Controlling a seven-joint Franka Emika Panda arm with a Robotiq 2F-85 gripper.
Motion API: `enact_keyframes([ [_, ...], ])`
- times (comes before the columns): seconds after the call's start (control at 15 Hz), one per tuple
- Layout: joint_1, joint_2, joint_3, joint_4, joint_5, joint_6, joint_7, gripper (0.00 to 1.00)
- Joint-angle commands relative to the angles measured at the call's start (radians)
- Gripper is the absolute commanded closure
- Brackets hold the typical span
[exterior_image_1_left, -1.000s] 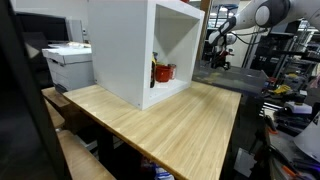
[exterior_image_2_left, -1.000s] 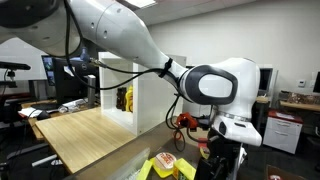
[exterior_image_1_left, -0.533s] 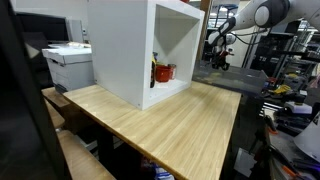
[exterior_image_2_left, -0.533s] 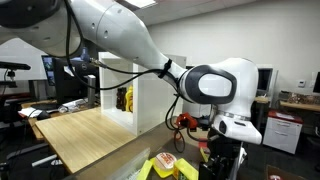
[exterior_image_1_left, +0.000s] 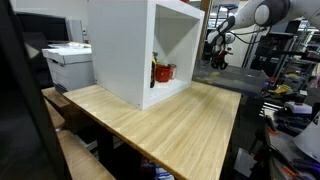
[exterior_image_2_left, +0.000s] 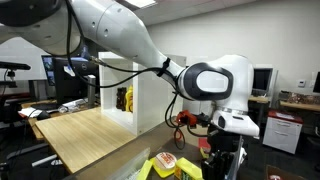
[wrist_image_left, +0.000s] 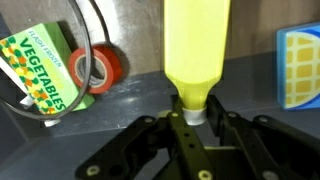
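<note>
As you look down through the wrist view, the stock reads left to right as follows.

- Far left: a green pack (wrist_image_left: 40, 70) lettered VEGETABLES, lying tilted, apparently dropped in loose rather than stacked.
- Just beside it: a red tape roll (wrist_image_left: 98, 68), lying flat near the pack.
- Centre: the yellow bottle (wrist_image_left: 196, 45), lying with its white cap (wrist_image_left: 196, 112) pointing at your claw (wrist_image_left: 194, 122). The jaws are drawn in to a narrow gap on either side of that cap, likely because the neck is the slimmest place to take hold. The pads actually press it.
- Far right: a blue and yellow box (wrist_image_left: 298, 65), cut off by the frame edge and apart from the bottle.
- Bearing all of these: a grey surface (wrist_image_left: 120, 105).

In an exterior view the arm (exterior_image_2_left: 215, 85) reaches down low, off the wooden table (exterior_image_2_left: 85, 130) and well apart from the white cabinet (exterior_image_2_left: 150, 95).
</note>
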Motion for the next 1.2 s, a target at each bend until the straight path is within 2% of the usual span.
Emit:
enact_keyframes([
  [0.0, 0.045, -0.115, -0.024, -0.124, -0.02, 0.079, -0.017, 0.9],
  [0.2, 0.088, -0.187, -0.061, -0.193, -0.045, 0.182, -0.022, 0.9],
  [0.53, 0.22, -0.298, -0.174, -0.336, -0.22, 0.363, 0.001, 0.9],
  [0.67, 0.256, -0.339, -0.2, -0.387, -0.261, 0.404, -0.008, 0.9],
  [0.87, 0.305, -0.399, -0.23, -0.458, -0.311, 0.456, -0.017, 0.9],
  [1.13, 0.329, -0.485, -0.222, -0.524, -0.411, 0.505, -0.016, 0.9],
])
